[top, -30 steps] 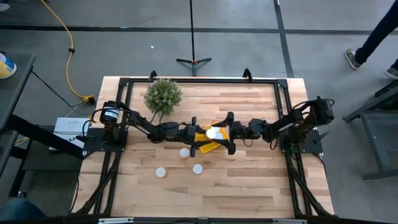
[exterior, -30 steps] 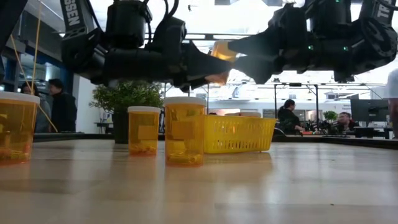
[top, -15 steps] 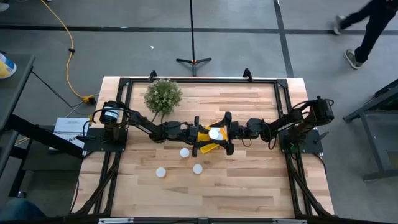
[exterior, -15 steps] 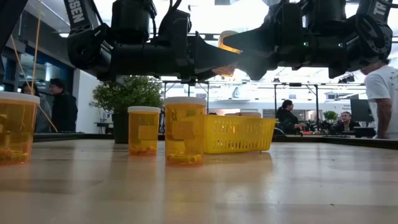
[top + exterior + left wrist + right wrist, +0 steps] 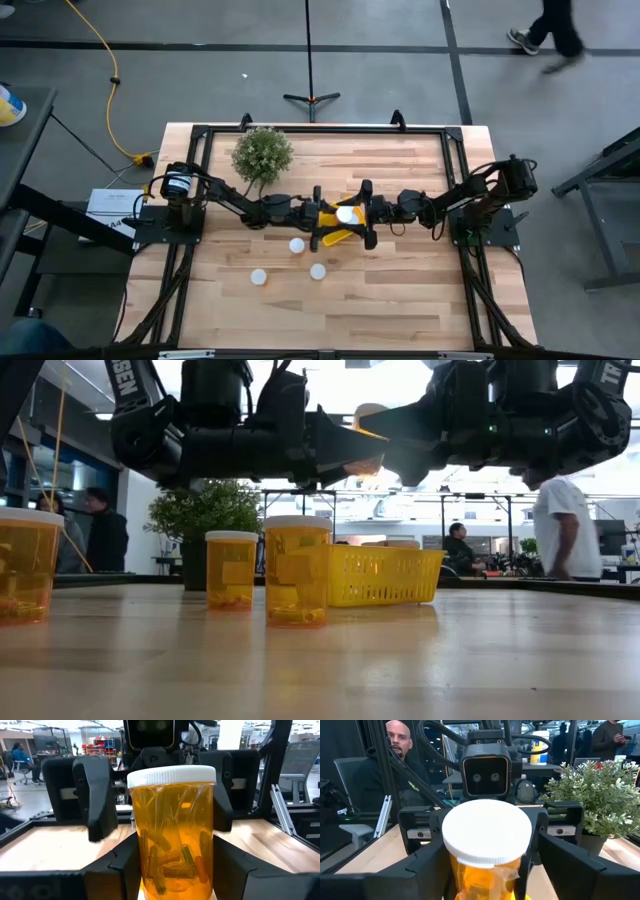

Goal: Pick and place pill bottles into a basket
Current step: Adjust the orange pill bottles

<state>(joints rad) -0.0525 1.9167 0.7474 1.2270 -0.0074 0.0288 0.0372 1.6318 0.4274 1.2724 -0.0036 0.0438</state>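
An orange pill bottle with a white cap is held upright in the air over the yellow basket, between my two grippers. My left gripper comes from the left and is shut on it. My right gripper comes from the right. It is open, with its fingers close on either side of the bottle below the cap. Three more bottles stand on their bases on the table. The basket also shows in the low view. My left gripper pinches the lower body of the bottle between its two fingers, one on each side. The fingers lie level and come from the table's left. The bottle stands upright in the hold, cap up, lifted clear above the basket. I cannot tell whether my right gripper touches the bottle.
A bushy green potted plant stands at the far left of the table. The bare wooden top lies toward the near edge. People show in the room beyond the table.
My right gripper has kept its fingers on either side of the held bottle. Both grippers and the bottle have risen a little over the basket. The bottle has stayed in my left gripper's hold.
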